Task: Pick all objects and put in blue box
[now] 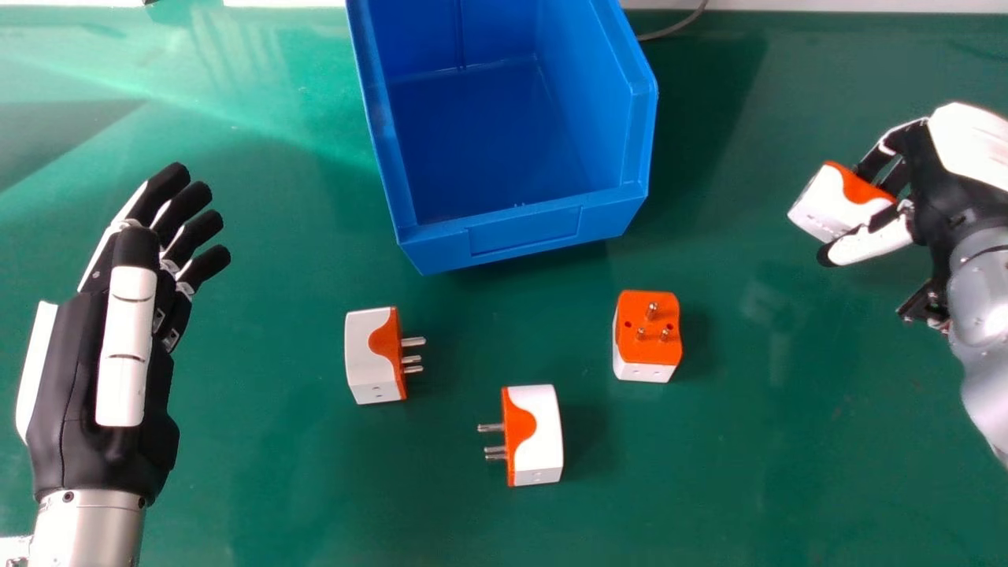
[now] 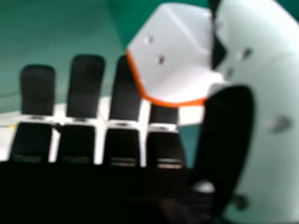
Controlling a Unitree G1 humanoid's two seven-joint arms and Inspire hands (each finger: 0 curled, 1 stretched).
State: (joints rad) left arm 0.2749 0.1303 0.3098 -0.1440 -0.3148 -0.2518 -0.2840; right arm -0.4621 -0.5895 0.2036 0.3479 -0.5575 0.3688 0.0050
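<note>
Over the green table (image 1: pixel 276 480), the right robot hand (image 1: pixel 933 193) pinches an adapter (image 1: pixel 833 203).

The box (image 1: pixel 524 232) at top centre is smooth plastic; the plug (image 1: pixel 542 441) at lower centre, smooth plastic with shiny metal pins (image 1: pixel 492 428). The table (image 1: pixel 276 472) gleams glossy at upper left.

The green worktop (image 1: pixel 299 488) has a glossy surface with a pale streak of light across its far left part. At its far middle stands a blue box (image 1: pixel 524 228), open at the top. Nearer lie three white-and-orange plug adapters, well apart: the left adapter (image 1: pixel 366 339) with pins pointing right, the nearest adapter (image 1: pixel 543 433) with pins pointing left, and the right adapter (image 1: pixel 646 346) with pins up. A grey cable (image 1: pixel 676 28) lies at the far edge.
</note>
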